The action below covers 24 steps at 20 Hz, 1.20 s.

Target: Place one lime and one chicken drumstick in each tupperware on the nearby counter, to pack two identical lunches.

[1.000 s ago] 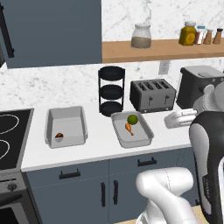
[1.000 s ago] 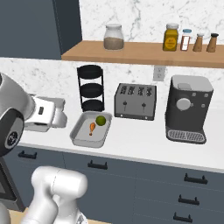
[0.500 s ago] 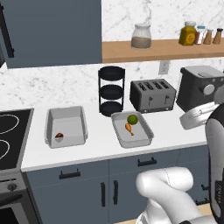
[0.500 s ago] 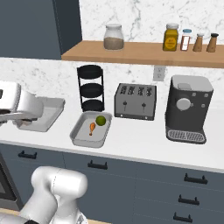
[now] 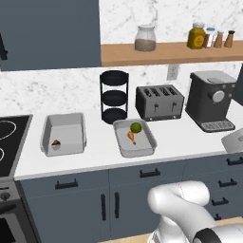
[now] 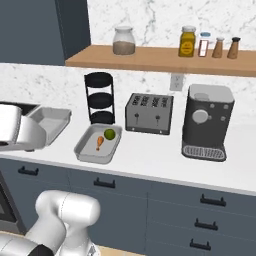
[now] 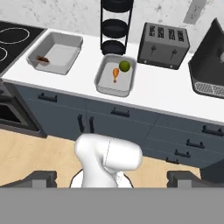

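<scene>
Two light-grey tupperware stand on the white counter (image 5: 175, 142). The left tupperware (image 5: 71, 126) holds one chicken drumstick (image 5: 56, 143) in its near corner. The right tupperware (image 5: 142, 148) holds a green lime (image 5: 135, 127) and an orange drumstick (image 5: 131, 136). The hand view looks down on both from well back over the floor: the left tupperware (image 7: 61, 46) with its drumstick (image 7: 42, 59), the right tupperware (image 7: 105, 85) with lime (image 7: 124, 65) and drumstick (image 7: 115, 73). My gripper (image 7: 113, 178) is open, its fingertips (image 7: 39, 177) far apart with nothing between them.
A black three-tier rack (image 5: 114, 97), a dark toaster (image 5: 159, 102) and a coffee machine (image 5: 211, 99) line the back of the counter. A stove (image 5: 9, 137) lies to the left. The wooden shelf (image 5: 166, 52) above carries jars. Dark drawers (image 5: 147, 173) front the counter.
My arm has swung away from over the counter and pulled back, leaving the right tupperware. The gripper stayed open. The base views shifted slightly.
</scene>
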Available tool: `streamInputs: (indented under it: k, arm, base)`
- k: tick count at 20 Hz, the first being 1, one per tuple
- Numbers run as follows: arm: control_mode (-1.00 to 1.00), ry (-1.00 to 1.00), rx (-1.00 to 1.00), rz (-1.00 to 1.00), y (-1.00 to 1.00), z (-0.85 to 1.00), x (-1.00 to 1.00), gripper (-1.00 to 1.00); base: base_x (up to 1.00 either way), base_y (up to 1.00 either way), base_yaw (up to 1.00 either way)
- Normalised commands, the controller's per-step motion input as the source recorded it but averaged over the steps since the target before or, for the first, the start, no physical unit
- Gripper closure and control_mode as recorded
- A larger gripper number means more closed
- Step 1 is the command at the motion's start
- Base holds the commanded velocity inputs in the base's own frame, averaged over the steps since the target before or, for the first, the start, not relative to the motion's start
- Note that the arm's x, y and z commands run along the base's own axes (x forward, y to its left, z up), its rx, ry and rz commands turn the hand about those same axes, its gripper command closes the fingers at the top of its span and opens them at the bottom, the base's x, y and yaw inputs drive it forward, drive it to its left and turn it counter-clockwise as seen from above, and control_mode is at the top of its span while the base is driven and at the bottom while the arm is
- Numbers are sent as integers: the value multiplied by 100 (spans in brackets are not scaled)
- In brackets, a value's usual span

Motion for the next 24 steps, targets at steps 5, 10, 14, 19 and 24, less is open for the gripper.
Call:
streamInputs:
  k: [5,10,14,19,24]
  arm:
    - [100,0,0,0,0,0,0,-100]
    - [100,0,0,0,0,0,0,-100]
    - [100,0,0,0,0,0,0,-100]
    - [100,0,0,0,0,0,0,-100]
    - [100,0,0,0,0,0,0,-100]
  base:
    - [-11,-42,-11]
    - [-43,-65,-23]
    - [-71,-38,-35]
    - [-62,-32,-28]
    - [2,-79,-12]
